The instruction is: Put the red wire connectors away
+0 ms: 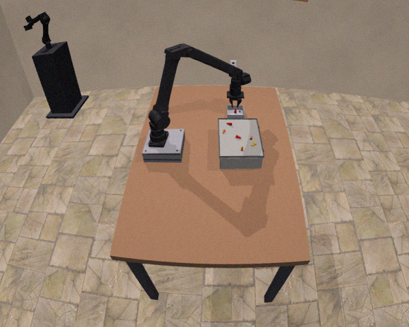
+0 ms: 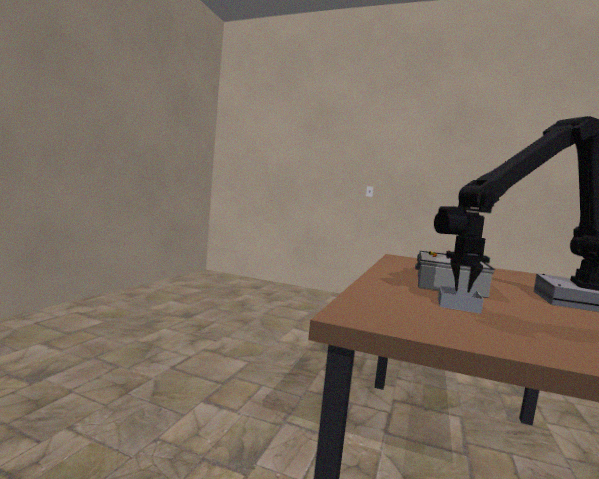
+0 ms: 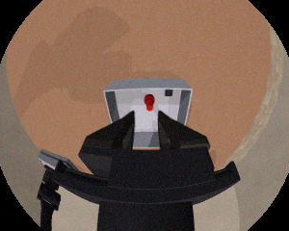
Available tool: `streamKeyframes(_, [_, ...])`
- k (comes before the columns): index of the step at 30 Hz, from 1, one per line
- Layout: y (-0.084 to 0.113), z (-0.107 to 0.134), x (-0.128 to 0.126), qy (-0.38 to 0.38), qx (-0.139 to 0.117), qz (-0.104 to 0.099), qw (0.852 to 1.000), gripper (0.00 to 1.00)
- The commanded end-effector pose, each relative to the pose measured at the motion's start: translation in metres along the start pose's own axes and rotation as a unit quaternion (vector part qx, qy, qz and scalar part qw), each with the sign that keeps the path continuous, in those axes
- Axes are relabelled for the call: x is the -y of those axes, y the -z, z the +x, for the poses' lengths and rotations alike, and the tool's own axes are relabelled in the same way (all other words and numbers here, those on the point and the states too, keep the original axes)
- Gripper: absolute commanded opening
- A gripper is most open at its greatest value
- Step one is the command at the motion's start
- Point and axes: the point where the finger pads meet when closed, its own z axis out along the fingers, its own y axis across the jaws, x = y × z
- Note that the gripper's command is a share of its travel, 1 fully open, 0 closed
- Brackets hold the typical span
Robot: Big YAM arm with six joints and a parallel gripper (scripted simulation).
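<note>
The small steel junction box (image 1: 229, 114) (image 2: 460, 300) (image 3: 119, 106) stands on the table just behind the tool case. One red wire connector (image 1: 235, 111) (image 3: 148, 100) lies inside it. My gripper (image 1: 234, 104) (image 2: 463, 285) (image 3: 145, 115) hangs straight above the box with its fingers partly apart and nothing between them. The tool case's grey lid (image 1: 229, 148) (image 2: 428, 270) holds two more red connectors (image 1: 229, 123) (image 1: 238, 136), three orange ones, such as the one at the left (image 1: 223, 131), and a yellow one (image 1: 253, 144).
The arm's grey base plate (image 1: 172, 146) (image 2: 557, 288) sits left of the tool case on the brown table (image 1: 204, 218). A black pedestal (image 1: 58, 80) with a second arm stands on the floor at the back left, far from the table.
</note>
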Motion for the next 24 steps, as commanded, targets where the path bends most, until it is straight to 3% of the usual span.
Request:
streamKeyframes(1, [0.037, -0.012, 0.023, -0.002, 0.020, 0.029, 0.999, 0.29])
streamKeyframes(7, [0.042, -0.012, 0.024, -0.002, 0.021, 0.030, 0.999, 0.29])
streamKeyframes(20, [0.032, -0.013, 0.022, 0.001, 0.017, 0.024, 1.000, 0.29])
streamKeyframes(24, [0.053, -0.012, 0.023, 0.002, 0.019, 0.027, 0.999, 0.29])
